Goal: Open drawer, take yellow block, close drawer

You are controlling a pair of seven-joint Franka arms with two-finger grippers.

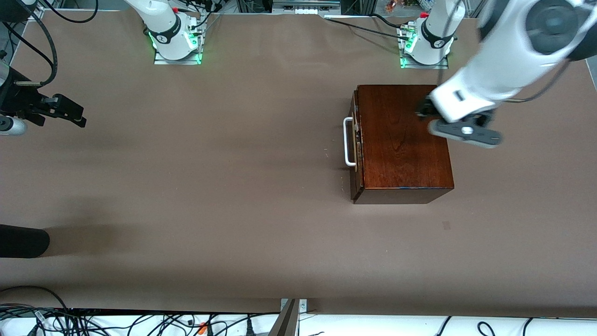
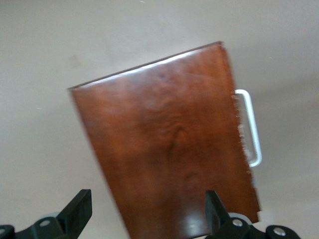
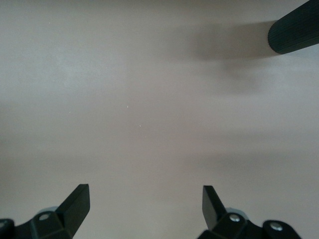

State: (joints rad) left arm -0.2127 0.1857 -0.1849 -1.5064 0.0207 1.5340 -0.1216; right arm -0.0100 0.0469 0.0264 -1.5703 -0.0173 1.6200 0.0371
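Note:
A dark mahogany box [image 1: 403, 140] stands on the table near the left arm's base. Its drawer [image 1: 356, 179] is pushed in, its front facing the right arm's end, with a white bar handle [image 1: 348, 142] across it. The left wrist view looks down on the box top [image 2: 164, 144] and the handle [image 2: 251, 127]. My left gripper [image 1: 423, 111] [image 2: 147, 199] hangs open over the box's top, above the edge away from the handle. My right gripper [image 1: 74, 114] [image 3: 146, 196] hovers open over bare table at the right arm's end. The yellow block is hidden.
A black rounded object [image 1: 23, 240] [image 3: 294, 32] juts in over the table edge at the right arm's end, nearer the front camera than my right gripper. Brown tabletop [image 1: 210, 186] stretches in front of the drawer. Cables run along the table's edges.

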